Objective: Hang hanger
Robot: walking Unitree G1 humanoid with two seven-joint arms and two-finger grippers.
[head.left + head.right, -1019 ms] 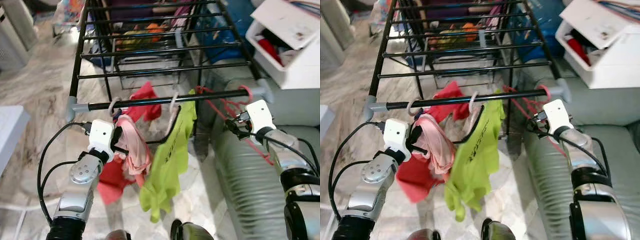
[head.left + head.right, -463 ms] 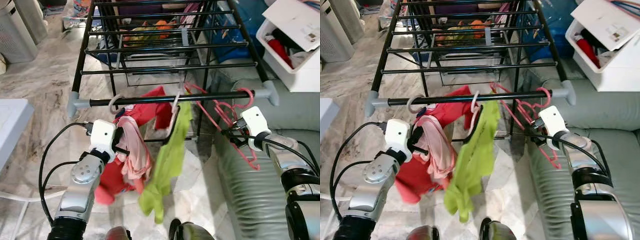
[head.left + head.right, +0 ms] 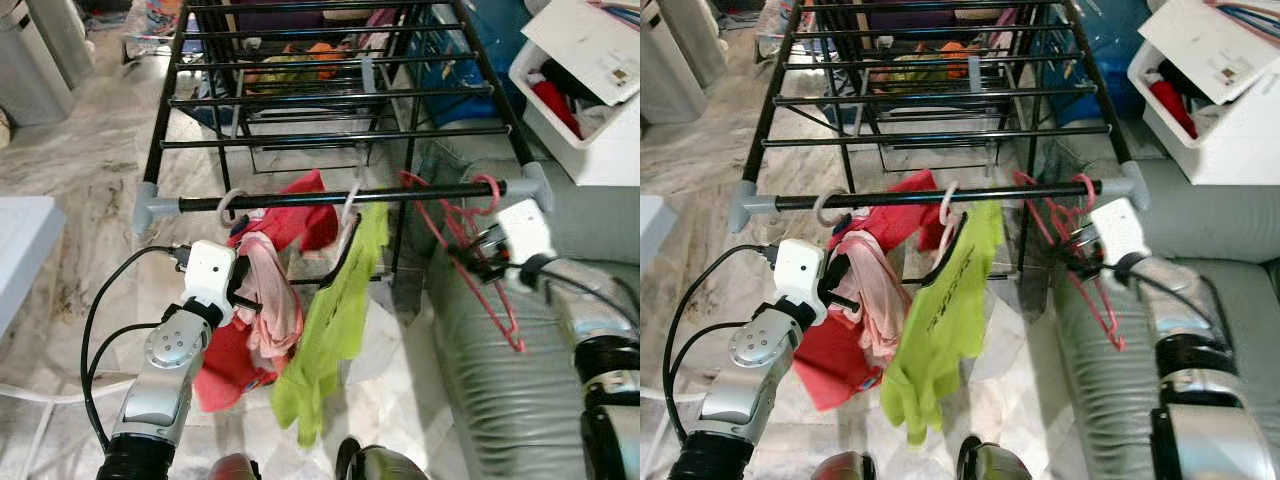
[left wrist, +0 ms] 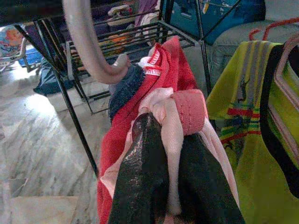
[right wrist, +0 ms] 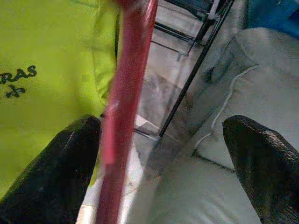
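A black drying rack (image 3: pixel 330 198) stands before me, and several things hang from its front rail. A pale pink hanger hook (image 3: pixel 230 206) carries a pink garment (image 3: pixel 272 305) over a red one (image 3: pixel 228 355). My left gripper (image 3: pixel 245 292) is shut on the pink garment (image 4: pixel 175 121) just below that hook (image 4: pixel 86 46). A lime shirt (image 3: pixel 335 320) hangs mid-rail on a pale pink hanger. Red hangers (image 3: pixel 470 230) hook over the rail's right end. My right gripper (image 3: pixel 468 257) is open, and a red hanger bar (image 5: pixel 126 107) stands beside one finger (image 5: pixel 60 172).
A grey sofa (image 3: pixel 500 380) lies under the right arm. A white bin (image 3: pixel 590 110) of clothes sits at the back right. More laundry lies under the rack (image 3: pixel 290 65). A white unit (image 3: pixel 40 60) stands at the far left, on a marble floor (image 3: pixel 80 180).
The lime shirt has swung on its hanger. My right gripper has shifted slightly right beside the red hangers. The left gripper keeps its hold.
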